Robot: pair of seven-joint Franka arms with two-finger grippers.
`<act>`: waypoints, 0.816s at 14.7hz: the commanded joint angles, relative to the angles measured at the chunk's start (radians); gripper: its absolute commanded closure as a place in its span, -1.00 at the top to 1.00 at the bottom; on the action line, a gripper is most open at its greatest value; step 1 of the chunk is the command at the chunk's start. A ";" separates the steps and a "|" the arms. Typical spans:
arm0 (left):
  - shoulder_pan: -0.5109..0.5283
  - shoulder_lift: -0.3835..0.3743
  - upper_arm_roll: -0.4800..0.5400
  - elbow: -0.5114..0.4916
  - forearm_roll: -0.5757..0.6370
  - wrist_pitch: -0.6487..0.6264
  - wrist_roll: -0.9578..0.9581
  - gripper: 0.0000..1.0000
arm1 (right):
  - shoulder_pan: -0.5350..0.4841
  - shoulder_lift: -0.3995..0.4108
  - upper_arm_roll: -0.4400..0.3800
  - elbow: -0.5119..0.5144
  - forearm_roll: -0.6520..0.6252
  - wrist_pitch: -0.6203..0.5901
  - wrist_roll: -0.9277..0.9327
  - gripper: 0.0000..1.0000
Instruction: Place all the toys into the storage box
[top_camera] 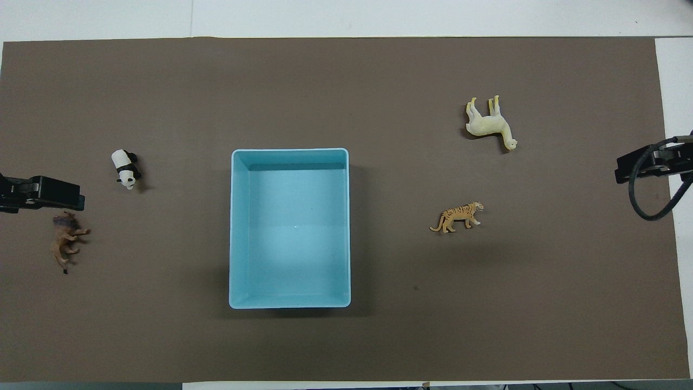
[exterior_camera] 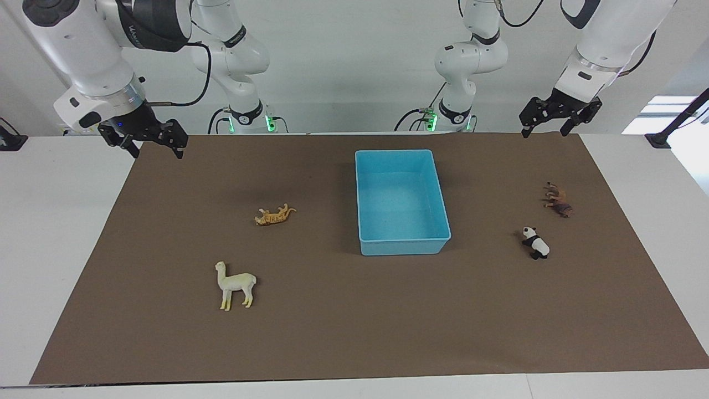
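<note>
The light blue storage box (exterior_camera: 401,245) stands empty in the middle of the brown mat; it also shows in the overhead view (top_camera: 236,227). The cream alpaca (exterior_camera: 235,285) (top_camera: 489,123) and the orange tiger (exterior_camera: 274,215) (top_camera: 458,216) lie on their sides toward the right arm's end, the alpaca farther from the robots. The panda (exterior_camera: 535,243) (top_camera: 125,169) and the brown lion (exterior_camera: 558,200) (top_camera: 66,242) lie toward the left arm's end, the lion nearer to the robots. My left gripper (exterior_camera: 544,132) (top_camera: 70,195) hangs open and empty, raised at its end of the mat. My right gripper (exterior_camera: 157,152) (top_camera: 622,170) hangs open and empty at its end.
The brown mat (exterior_camera: 354,332) covers most of the white table (exterior_camera: 50,249). A black stand foot (exterior_camera: 658,139) sits on the table at the left arm's end, off the mat.
</note>
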 commanded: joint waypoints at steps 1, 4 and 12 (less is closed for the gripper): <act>0.011 -0.029 0.000 -0.037 0.014 0.028 0.018 1.00 | -0.012 -0.023 0.004 -0.022 0.017 -0.006 -0.014 1.00; 0.029 -0.031 0.001 -0.046 0.014 0.071 0.009 1.00 | -0.012 -0.023 0.004 -0.023 0.017 -0.006 -0.014 1.00; 0.151 -0.048 0.023 -0.303 0.018 0.487 0.009 1.00 | -0.012 -0.023 0.004 -0.023 0.017 -0.006 -0.014 1.00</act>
